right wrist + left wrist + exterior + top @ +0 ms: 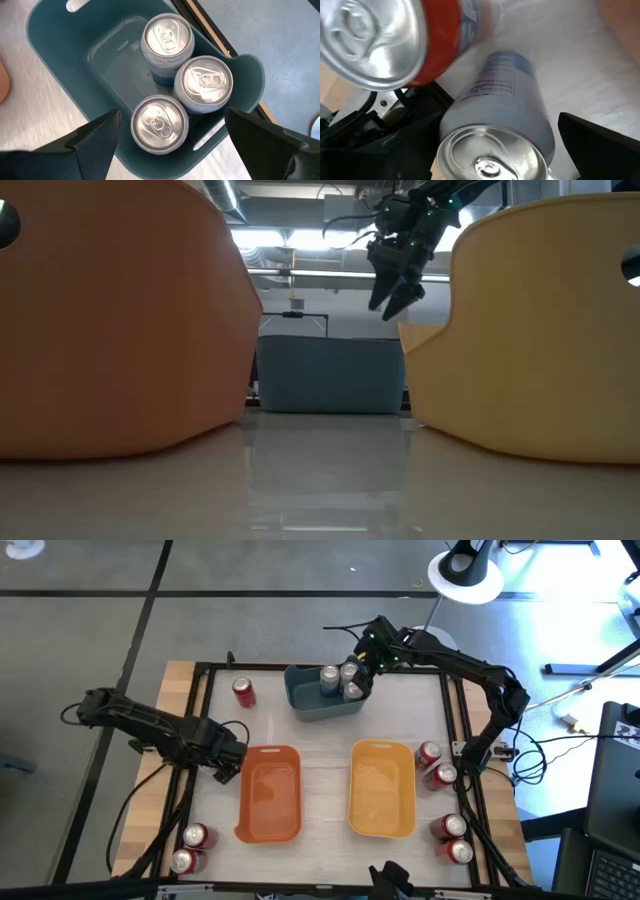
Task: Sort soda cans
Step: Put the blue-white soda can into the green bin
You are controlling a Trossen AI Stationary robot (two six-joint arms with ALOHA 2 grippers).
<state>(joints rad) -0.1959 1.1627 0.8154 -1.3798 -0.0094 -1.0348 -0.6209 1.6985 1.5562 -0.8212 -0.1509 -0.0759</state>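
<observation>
In the left wrist view my left gripper (485, 150) is open and points down, one finger on each side of a silver-grey soda can (505, 100). A red soda can (440, 45) stands right beside that can. In the high view the left gripper (228, 760) is at the orange bin's left edge and hides both cans. My right gripper (358, 668) hangs open above the blue-grey bin (55, 65), over three upright silver soda cans (166, 40) (206, 82) (159, 122). It also shows in the low view (395, 285).
An orange bin (270, 792) and a yellow bin (382, 788) lie side by side at the table's middle. A red can (243, 692) stands far left, two red cans (190, 848) near left, and several red cans (440, 775) along the right edge.
</observation>
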